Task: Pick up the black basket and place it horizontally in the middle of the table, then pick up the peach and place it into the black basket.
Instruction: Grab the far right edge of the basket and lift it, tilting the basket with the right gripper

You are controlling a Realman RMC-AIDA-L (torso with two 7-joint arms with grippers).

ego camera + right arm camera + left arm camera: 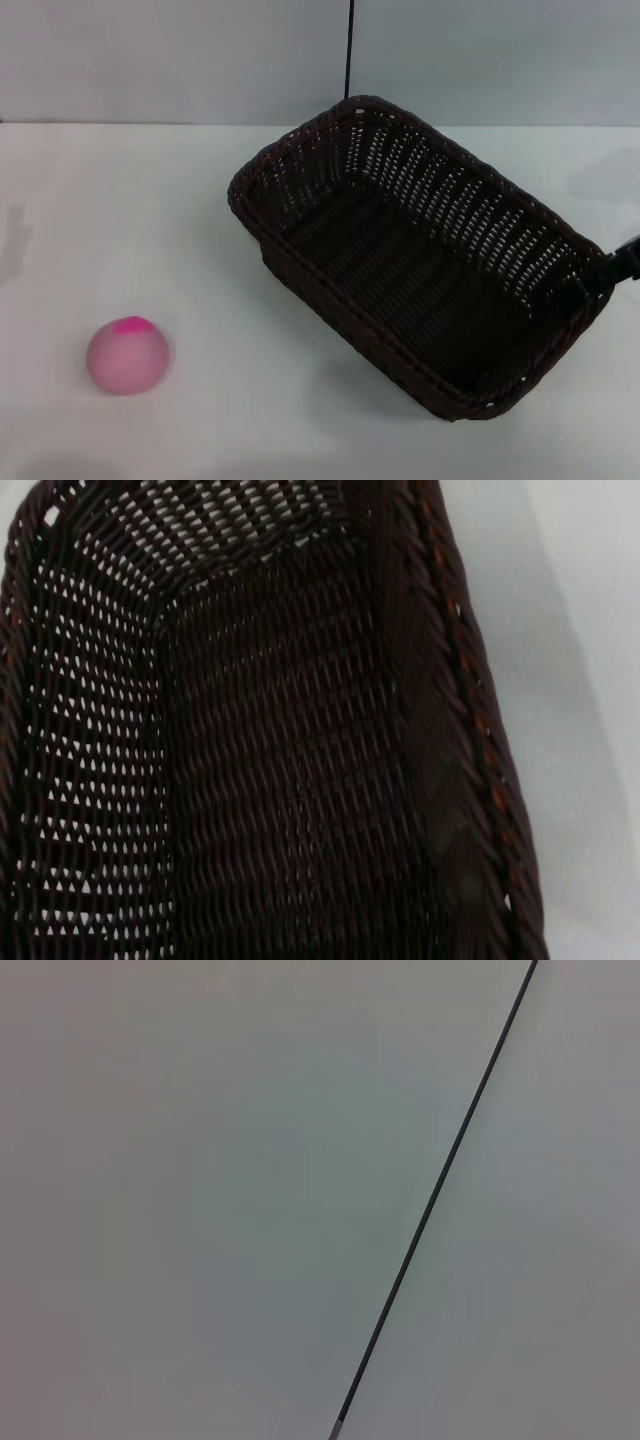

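From the head camera, the black basket (420, 265) sits on the white counter (200, 200) at a slant, its long sides running from far-left to near-right, right of centre. Its far corner reaches almost to the counter's back edge; its near-right corner seems slightly raised, with a shadow beneath. The right gripper (622, 262) shows only as a dark piece at the frame's right edge, touching the basket's right-hand rim; whether its jaws pinch the rim I cannot tell. The peach (127, 354) rests well apart on the near left, magenta patch up, with bare counter all around it.

The left wrist camera shows only a pale surface crossed by a thin dark line.

The right wrist camera looks down into the basket (270, 760), its braided rim beside pale counter (590, 680).
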